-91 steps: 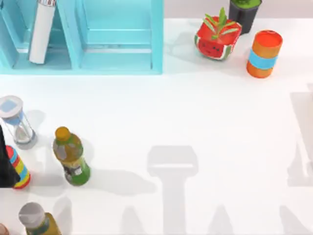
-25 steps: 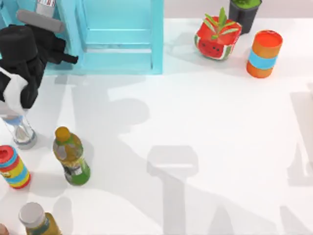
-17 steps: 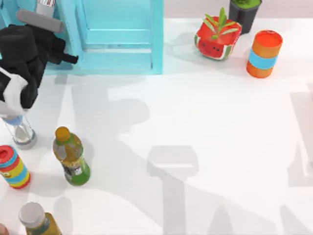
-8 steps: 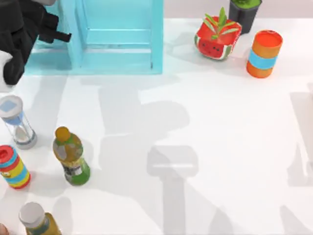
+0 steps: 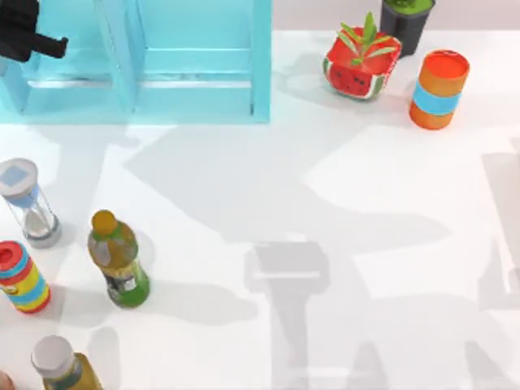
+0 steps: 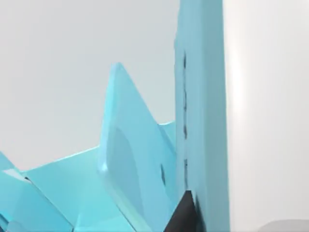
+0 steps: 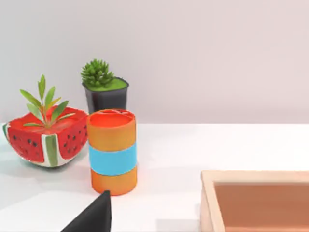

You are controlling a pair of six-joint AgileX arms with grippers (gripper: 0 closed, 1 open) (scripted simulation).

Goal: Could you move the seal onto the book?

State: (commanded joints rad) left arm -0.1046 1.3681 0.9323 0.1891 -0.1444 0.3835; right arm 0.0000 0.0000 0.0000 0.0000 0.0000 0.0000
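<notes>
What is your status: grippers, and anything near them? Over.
Left gripper at turquoise shelf unit, top view's far left. Right gripper facing orange cylinder with blue band, tan open tray beside it.

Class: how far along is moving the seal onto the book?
Done: nothing yet confirmed. In hand: left gripper is at the turquoise shelf, top view's far-left corner; right gripper faces the orange cylinder. Left: grasping the seal, placing it on the book.

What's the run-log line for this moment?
left gripper: top-left, at turquoise shelf unit | right arm: parked | seal, book: not seen | orange cylinder, watermelon planter: far right
</notes>
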